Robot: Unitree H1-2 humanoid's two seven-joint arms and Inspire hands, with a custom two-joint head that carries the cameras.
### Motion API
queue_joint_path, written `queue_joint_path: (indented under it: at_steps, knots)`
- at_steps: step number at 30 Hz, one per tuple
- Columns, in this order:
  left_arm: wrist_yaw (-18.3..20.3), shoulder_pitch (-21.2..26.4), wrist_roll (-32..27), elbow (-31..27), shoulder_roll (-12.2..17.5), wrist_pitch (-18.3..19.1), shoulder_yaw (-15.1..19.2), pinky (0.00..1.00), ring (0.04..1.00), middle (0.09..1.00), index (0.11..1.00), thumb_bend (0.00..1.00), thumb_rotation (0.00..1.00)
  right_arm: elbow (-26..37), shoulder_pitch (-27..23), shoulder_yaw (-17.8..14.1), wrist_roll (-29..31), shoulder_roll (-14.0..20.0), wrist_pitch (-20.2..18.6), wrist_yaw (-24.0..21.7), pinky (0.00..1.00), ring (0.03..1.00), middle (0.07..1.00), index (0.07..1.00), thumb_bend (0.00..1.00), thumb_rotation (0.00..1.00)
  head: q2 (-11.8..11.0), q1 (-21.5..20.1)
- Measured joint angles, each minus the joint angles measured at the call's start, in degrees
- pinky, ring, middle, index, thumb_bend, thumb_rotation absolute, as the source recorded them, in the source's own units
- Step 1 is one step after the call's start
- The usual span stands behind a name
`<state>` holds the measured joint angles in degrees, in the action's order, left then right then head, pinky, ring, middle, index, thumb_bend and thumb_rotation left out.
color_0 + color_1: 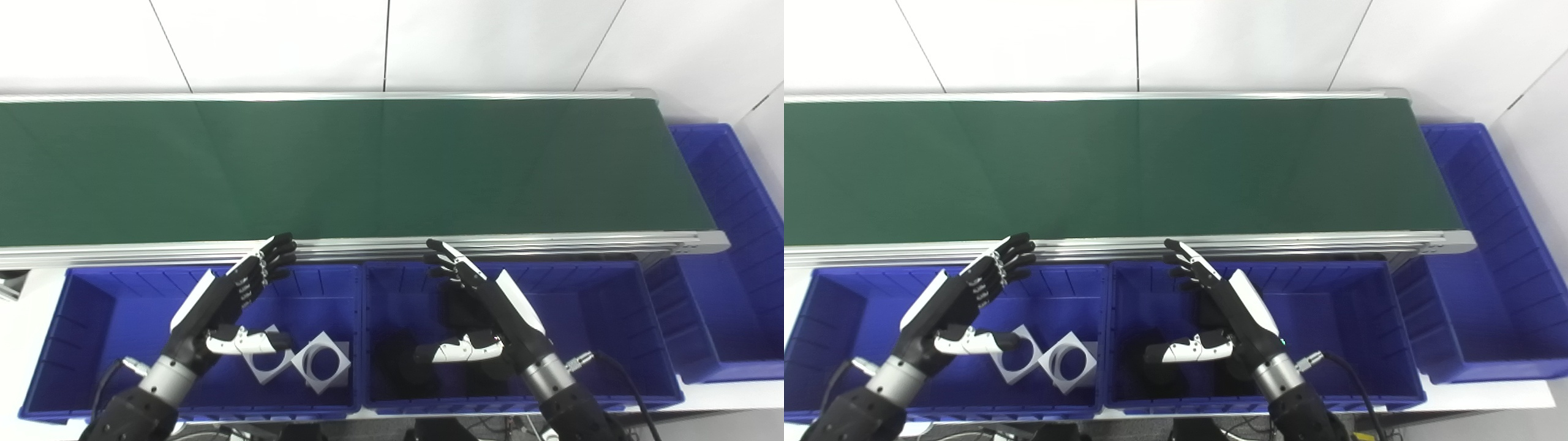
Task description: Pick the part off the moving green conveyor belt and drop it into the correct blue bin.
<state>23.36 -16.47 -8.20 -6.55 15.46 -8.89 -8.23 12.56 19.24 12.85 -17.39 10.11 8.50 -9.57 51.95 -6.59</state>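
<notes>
**A:** How is the left hand [229, 300] held?

**B:** It is raised above the left blue bin [92, 294], palm turned inward, fingers [269, 257] stretched apart toward the near aluminium rail [367, 248] of the green conveyor belt [343, 171]. The thumb is extended sideways. Nothing is gripped.

**A:** And the right hand [484, 306]?

**B:** It is mirrored over the middle blue bin [600, 306], fingers spread and pointed at the same rail, thumb stretched toward the left hand. Nothing is held there either.

**A:** Where is the part to be picked?

**B:** No part can be made out on the belt surface beyond either hand; only plain green is seen from one end to the other.

**A:** What is found below the left hand?

**B:** Two grey square plates with round holes [321, 361] are seen lying on the bin floor, just under and beside the thumb, their corners touching or nearly so. The nearer plate is partly covered by the thumb.

**A:** And below the right hand?

**B:** Dark black parts [401, 361] are seen on the bin floor under the thumb and palm; their shape cannot be told against the shadow.

**A:** Anything farther out?

**B:** A third blue bin [735, 202] is set well to the right of the right hand, past the belt's end. A black cable [618, 373] is attached at the right wrist.
</notes>
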Motion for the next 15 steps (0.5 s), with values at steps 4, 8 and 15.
queue_joint_path:
  at_steps: [4, 8, 15]
  knots:
    - [-0.2, -1.7, 0.1, -0.8, -0.6, -1.3, 0.0, 0.86, 0.908, 0.932, 0.947, 1.00, 0.35, 0.0, 0.7, 0.0, 0.0, -0.1, 0.0, 0.2, 0.74, 0.817, 0.863, 0.939, 0.89, 0.35, -0.1, -0.3]
    - [-0.5, -2.2, 0.1, -1.0, -1.0, -1.7, 0.1, 0.85, 0.899, 0.926, 0.944, 1.00, 0.35, 0.1, 0.9, 0.0, -0.1, 0.0, 0.0, 0.2, 0.75, 0.819, 0.866, 0.942, 0.89, 0.35, -0.3, -0.4]
    - [-0.5, -2.0, 0.2, 0.3, -1.9, -4.0, 0.1, 0.84, 0.893, 0.921, 0.937, 1.00, 0.35, 0.3, 1.2, -0.2, -0.7, 0.1, 0.0, 0.3, 0.74, 0.814, 0.866, 0.944, 0.89, 0.35, -0.8, 0.1]
